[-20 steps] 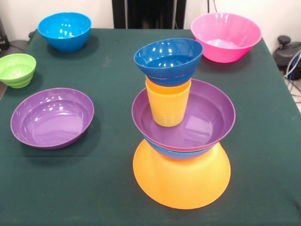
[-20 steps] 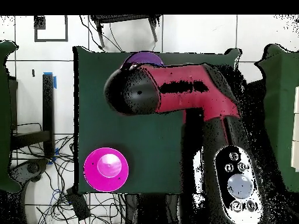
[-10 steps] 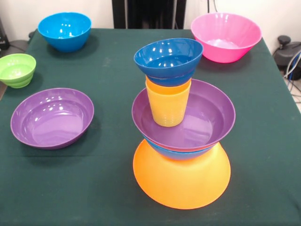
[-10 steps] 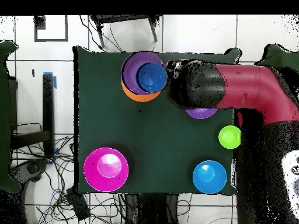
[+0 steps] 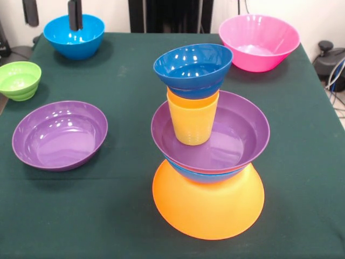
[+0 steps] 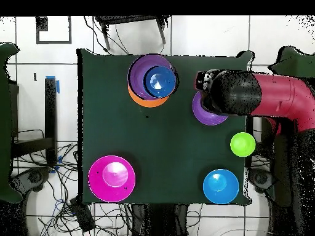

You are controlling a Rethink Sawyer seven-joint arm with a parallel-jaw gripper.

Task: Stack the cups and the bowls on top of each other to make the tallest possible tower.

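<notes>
The tower (image 5: 208, 156) stands on the green counter (image 5: 129, 205): yellow-orange bowl (image 5: 208, 208) inverted as base, then a bright blue bowl, purple bowl (image 5: 237, 135), yellow cup (image 5: 192, 121) and dark blue bowl (image 5: 193, 67). To the left of the tower, the claw (image 5: 53, 13) hangs open and empty above the near edge of another purple bowl (image 5: 74, 35).

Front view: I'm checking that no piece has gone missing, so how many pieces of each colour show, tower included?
Bright blue bowls: 2
Dark blue bowl: 1
Purple bowls: 2
Green bowl: 1
Pink bowl: 1
Yellow-orange bowl: 1
Yellow cup: 1
Total: 9
</notes>
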